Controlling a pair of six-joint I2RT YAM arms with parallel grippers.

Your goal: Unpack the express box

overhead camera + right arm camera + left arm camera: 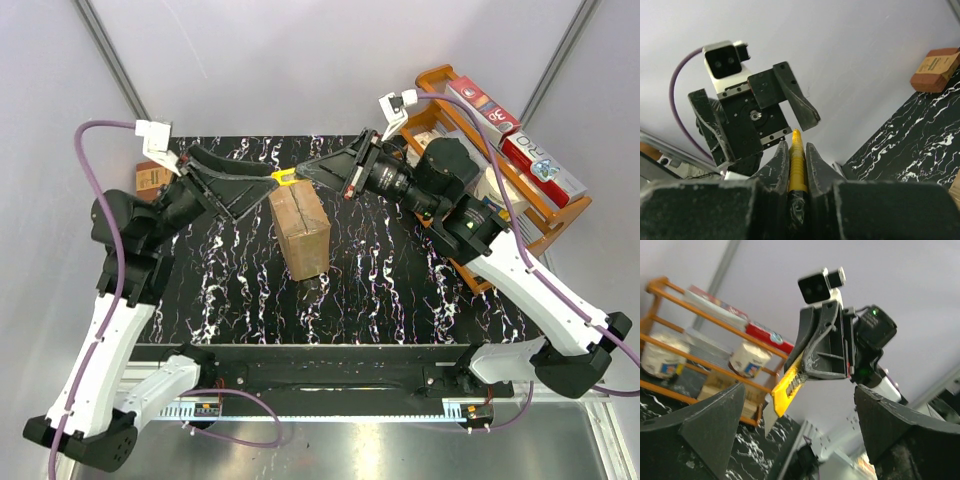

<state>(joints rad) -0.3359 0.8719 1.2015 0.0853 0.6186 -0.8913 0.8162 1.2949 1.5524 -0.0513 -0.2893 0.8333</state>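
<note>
R gripper point(305, 172) is clamped on yellow utility knife point(284, 177) above far end of express box point(300, 228); L gripper point(248, 190) is spread wide, nothing held.

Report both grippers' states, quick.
Left gripper: open, empty.
Right gripper: closed on the knife.
</note>
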